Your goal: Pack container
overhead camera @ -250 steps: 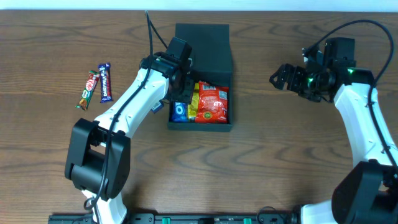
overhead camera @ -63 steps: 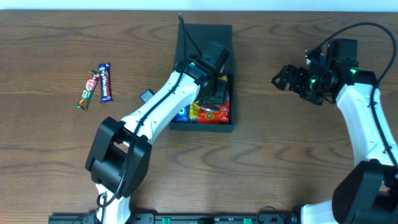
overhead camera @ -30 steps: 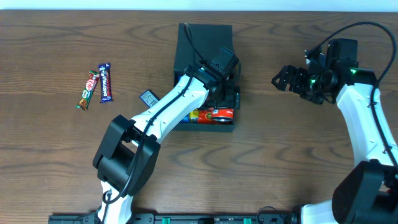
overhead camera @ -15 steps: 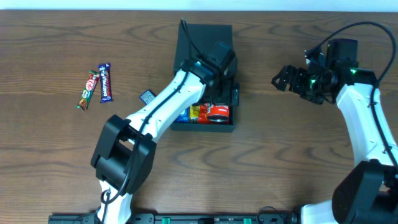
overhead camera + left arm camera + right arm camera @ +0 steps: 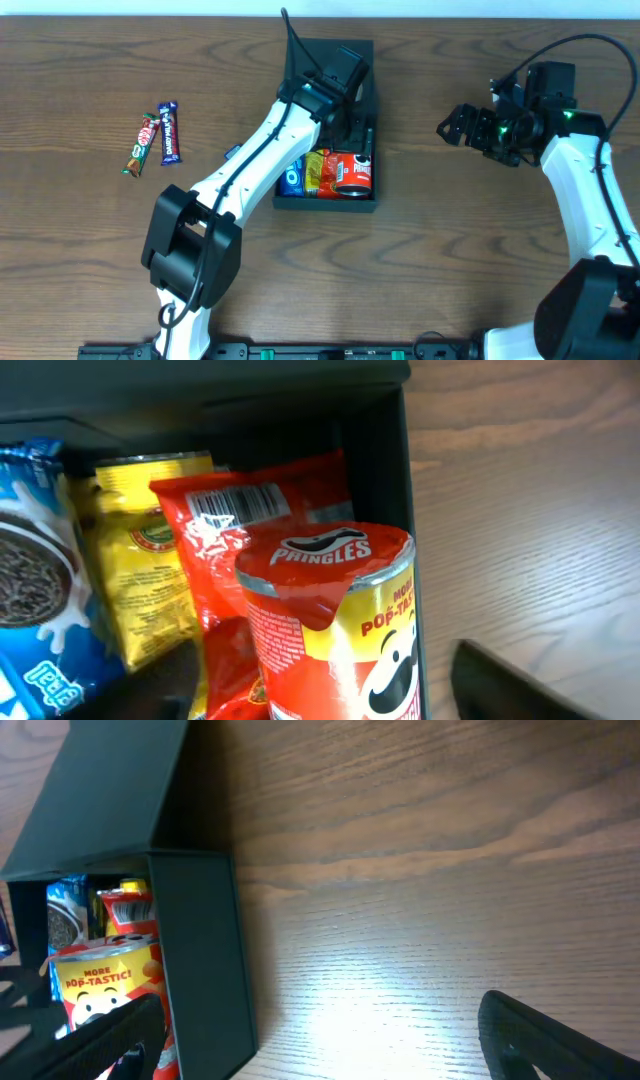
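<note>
The container is a dark square box with its flap lid standing open at the far side. Inside lie a red Pringles can, a yellow packet, a blue Oreo packet and a red packet. My left gripper hovers open over the box, just beyond the can; in the left wrist view the can fills the space ahead of the wide-apart fingers. My right gripper is open and empty above the table, right of the box.
A KitKat bar and a blue snack bar lie side by side on the table at the far left. The left arm crosses the box's left side. The table's far edge runs just behind the lid.
The Pringles can now lies in the box at the right of the other packets. My left gripper has let go of it and drawn back toward the lid. The right arm has not moved.
</note>
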Tool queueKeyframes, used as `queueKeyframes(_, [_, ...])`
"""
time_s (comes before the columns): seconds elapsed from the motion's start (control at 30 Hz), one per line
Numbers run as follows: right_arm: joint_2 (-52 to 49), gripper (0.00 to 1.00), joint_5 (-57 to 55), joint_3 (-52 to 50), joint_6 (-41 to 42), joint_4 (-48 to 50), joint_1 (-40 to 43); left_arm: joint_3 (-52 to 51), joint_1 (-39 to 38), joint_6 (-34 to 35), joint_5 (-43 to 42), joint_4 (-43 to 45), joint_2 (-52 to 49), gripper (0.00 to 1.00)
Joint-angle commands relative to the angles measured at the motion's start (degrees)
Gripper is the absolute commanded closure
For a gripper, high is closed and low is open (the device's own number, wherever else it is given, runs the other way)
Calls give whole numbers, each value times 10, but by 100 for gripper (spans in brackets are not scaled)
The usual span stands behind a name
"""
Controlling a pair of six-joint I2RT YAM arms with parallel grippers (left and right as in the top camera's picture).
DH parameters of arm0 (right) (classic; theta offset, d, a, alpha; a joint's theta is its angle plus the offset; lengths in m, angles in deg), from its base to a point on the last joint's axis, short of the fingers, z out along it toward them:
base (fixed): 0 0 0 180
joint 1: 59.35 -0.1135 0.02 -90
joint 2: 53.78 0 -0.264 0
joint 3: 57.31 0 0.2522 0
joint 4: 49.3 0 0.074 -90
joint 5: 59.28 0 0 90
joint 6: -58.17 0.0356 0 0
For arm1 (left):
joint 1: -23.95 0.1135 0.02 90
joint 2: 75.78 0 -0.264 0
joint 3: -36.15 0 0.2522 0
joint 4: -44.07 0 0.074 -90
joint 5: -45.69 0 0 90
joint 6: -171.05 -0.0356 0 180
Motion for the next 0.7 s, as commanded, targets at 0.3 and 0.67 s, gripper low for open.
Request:
queueKeyframes(0.3, [8,1,5,9,-8,1,5,53,58,-185,-243,-5,-4,94])
queueKeyframes(0.67, [8,1,5,9,-8,1,5,-40,99,-382,-467,-37,-4,95])
